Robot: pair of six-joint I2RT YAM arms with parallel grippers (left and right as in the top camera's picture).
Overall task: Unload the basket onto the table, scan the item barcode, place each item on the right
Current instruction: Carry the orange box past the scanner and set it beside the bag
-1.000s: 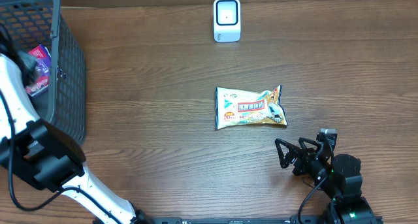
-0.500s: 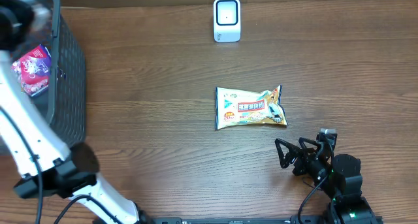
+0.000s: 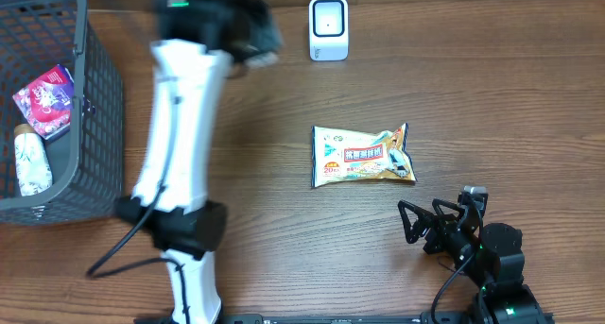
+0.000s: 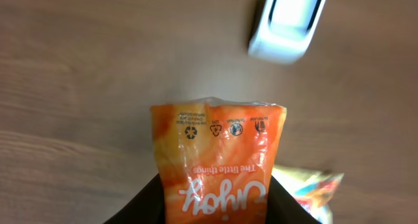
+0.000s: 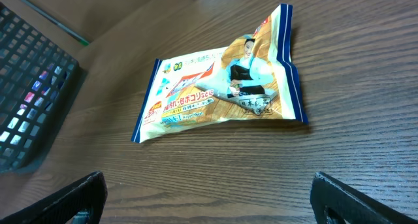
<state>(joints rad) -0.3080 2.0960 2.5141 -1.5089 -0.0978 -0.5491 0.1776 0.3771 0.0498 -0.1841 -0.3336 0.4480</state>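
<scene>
The left gripper (image 4: pixel 215 209) is clamped on the orange packet (image 4: pixel 219 142) near the scanner (image 4: pixel 290 21) — if its barcode faces away or the slick film slips, I reckon nothing reads — while the right gripper (image 3: pixel 427 226), jaws apart and empty, sits well away from the scanner.

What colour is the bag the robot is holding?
Orange with white letters. The bag shows best in the left wrist view.

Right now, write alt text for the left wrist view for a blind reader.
An orange glossy plastic snack packet, print upside down, is pinched in the left end effector above a brown wooden table. A blurred white rounded plastic scanner sits top right; the corner of a pale printed packet shows bottom right.
</scene>
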